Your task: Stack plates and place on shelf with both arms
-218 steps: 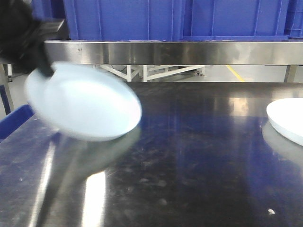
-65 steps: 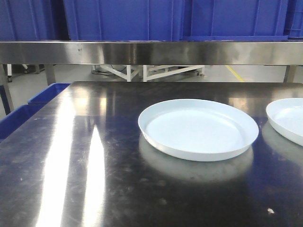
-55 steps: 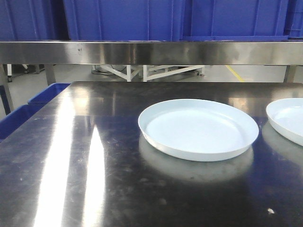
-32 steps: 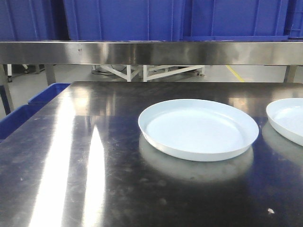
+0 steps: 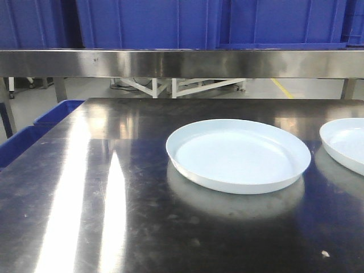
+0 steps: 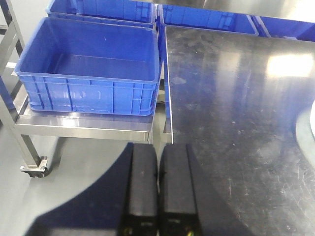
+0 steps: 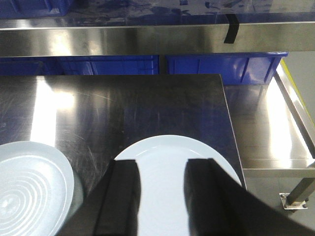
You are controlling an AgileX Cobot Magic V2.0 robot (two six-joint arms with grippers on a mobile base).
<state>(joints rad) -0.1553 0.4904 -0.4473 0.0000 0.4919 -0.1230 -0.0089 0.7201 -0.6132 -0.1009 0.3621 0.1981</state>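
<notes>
Stacking has not begun: one plate [image 7: 162, 162] lies flat under the right end effector [image 7: 162, 196], and the second plate [image 7: 27, 184] rests just to that end effector's left, apart from the first, both on the surface [image 5: 102, 199]. The right end effector has its fingers spread wide and grips nothing; how high it hangs above the plate cannot be told. The left end effector [image 6: 157, 191] has its fingers pressed together, empty, over the surface's outer edge, with the plates well off to its right. By my reading everything remains: setting one plate on the other, then a two-arm lift to the shelf [image 5: 199, 62] ahead. Blue crates [image 5: 153, 23] crowd that shelf, so free room for the stack may be tight. An open crate [image 6: 88, 73] on a low steel cart [image 6: 83, 128] stands ahead and to the left of the left end effector, off the path.
</notes>
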